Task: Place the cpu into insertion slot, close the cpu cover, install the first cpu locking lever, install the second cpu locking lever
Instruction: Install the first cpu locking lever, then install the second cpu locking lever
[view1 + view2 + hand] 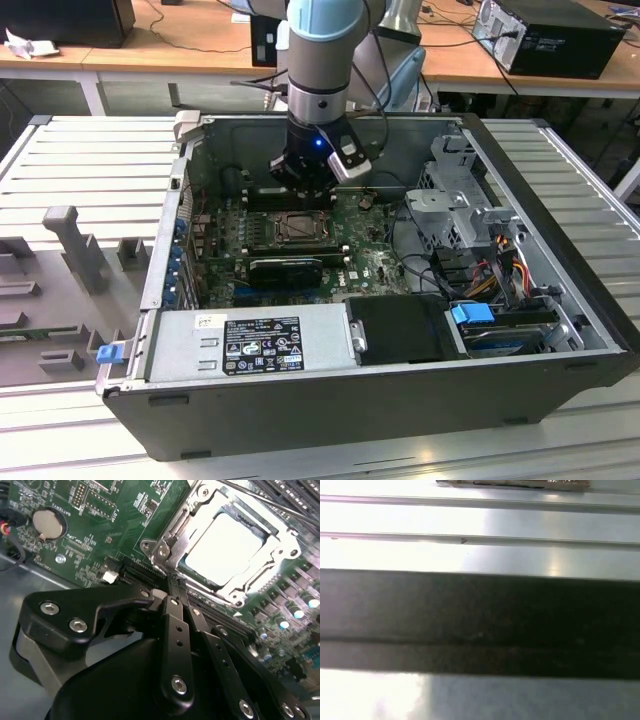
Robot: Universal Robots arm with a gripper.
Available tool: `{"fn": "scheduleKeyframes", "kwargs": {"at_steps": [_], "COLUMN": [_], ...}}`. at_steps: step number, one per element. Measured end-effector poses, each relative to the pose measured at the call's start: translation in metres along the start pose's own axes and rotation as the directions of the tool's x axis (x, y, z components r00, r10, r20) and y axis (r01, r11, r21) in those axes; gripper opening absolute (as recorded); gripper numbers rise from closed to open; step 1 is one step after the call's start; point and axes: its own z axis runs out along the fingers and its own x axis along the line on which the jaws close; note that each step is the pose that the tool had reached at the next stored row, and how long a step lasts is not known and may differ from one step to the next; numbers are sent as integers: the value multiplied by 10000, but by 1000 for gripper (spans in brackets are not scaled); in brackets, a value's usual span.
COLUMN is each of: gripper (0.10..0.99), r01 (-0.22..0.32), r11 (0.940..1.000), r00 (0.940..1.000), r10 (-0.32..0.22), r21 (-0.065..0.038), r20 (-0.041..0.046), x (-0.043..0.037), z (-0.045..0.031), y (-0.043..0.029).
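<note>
The cpu [225,545] lies in its socket on the green motherboard [100,510], its pale metal top shining through the square opening of the cpu cover [172,535]. That silvery cover lies flat over the cpu. My gripper [172,582] is shut, its black fingers [175,625] pressed together with the tips right at the socket's near corner, nothing visible between them. In the exterior view the gripper [303,192] hangs inside the open computer case just behind the socket [300,228]. A thin metal lever rod [260,502] runs along the socket's far side.
The case holds a power supply [250,340] at the front, a drive cage [460,200] and coloured cables [500,265] on the exterior view's right. A coin cell [48,522] sits on the board. The case stands on a ribbed grey table [90,160]. A dark band [480,620] crosses pale metal in the first wrist view.
</note>
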Motion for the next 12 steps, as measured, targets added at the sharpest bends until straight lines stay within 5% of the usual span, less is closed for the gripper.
{"fn": "scheduleKeyframes", "kwargs": {"at_steps": [3,12], "gripper": [106,106], "r01": [-2,-1], "r11": [10000,10000], "r00": [10000,10000], "r10": [2,1], "r21": [27,61], "r20": [-1,-2], "x": [0,2], "z": [-67,-72], "y": [5,-47]}}
